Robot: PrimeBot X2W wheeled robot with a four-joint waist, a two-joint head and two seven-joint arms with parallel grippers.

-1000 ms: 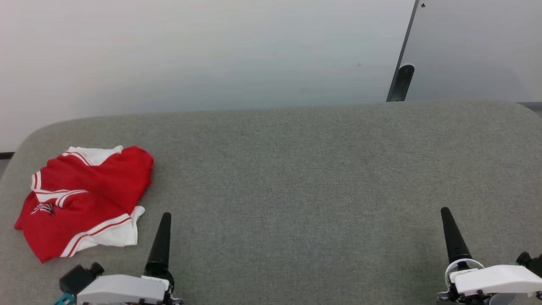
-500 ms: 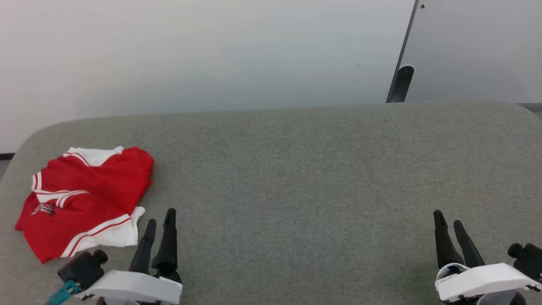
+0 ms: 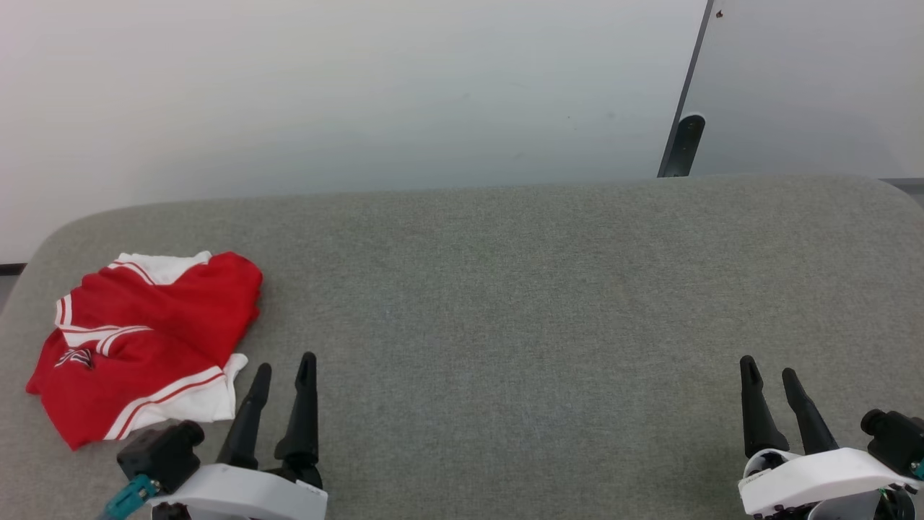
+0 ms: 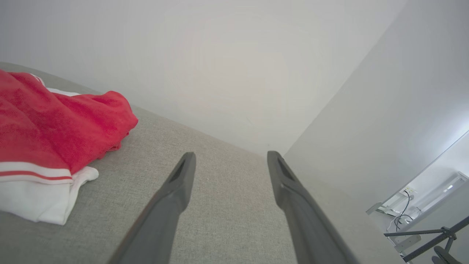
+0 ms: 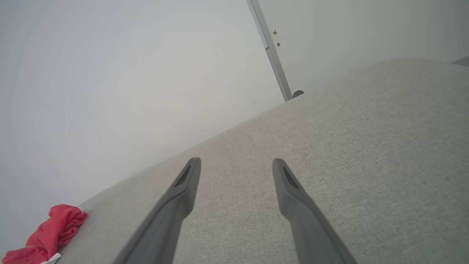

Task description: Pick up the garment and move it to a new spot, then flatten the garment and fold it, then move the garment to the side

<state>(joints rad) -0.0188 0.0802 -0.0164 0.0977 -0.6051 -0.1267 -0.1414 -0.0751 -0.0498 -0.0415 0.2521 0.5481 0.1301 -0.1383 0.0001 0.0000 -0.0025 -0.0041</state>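
The garment, a red jersey with white striped sleeve ends, lies crumpled on the grey surface. The left gripper and the right gripper hover empty, fingers spread wide.

Soft cloth garment, matt woven tabletop

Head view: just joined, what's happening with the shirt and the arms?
Nothing is held. The red jersey T-shirt lies bunched, not flattened, at the left end of the grey fabric surface. The left gripper is open and empty, just right of the shirt's white sleeve end and apart from it. The right gripper is open and empty too, far over at the right side of the surface. The pick-up has not yet been made.
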